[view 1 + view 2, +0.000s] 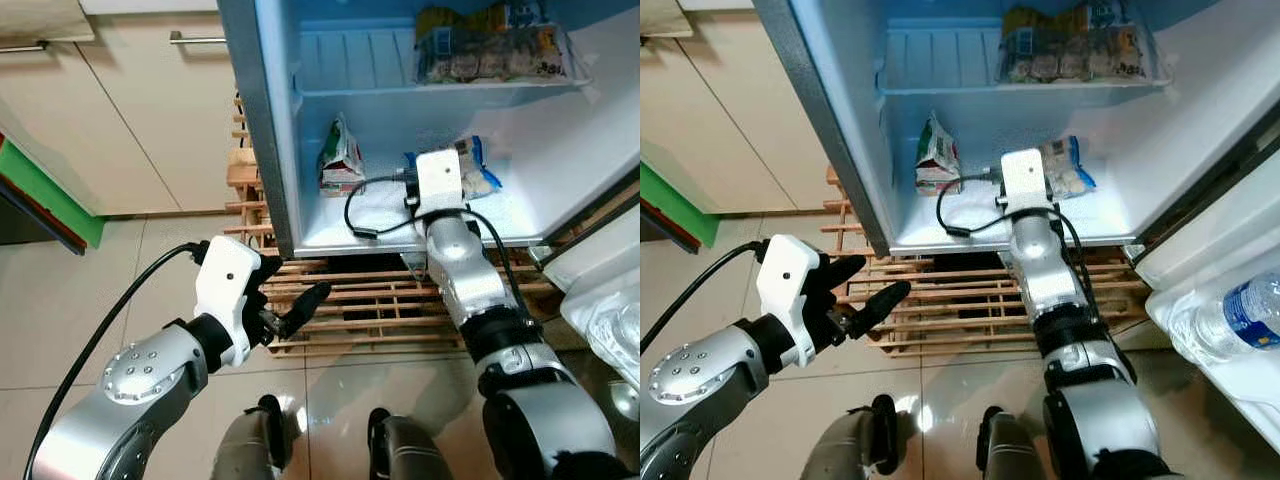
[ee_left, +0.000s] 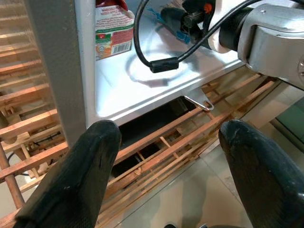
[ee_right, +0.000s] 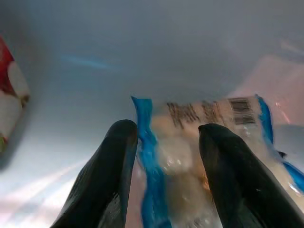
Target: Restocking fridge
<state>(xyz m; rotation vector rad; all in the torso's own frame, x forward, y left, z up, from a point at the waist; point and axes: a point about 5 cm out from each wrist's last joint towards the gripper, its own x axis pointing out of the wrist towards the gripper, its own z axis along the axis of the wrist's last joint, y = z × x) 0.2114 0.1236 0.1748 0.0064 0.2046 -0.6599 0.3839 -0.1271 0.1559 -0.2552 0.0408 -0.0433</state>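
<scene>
Placing step: right gripper, fingers spread astride the blue-edged food bag lying on the fridge's bottom shelf near a carton; likely next, a straight withdrawal; left gripper spread, empty.

Bottom shelf: carton left, blue bag right, gap between.
</scene>
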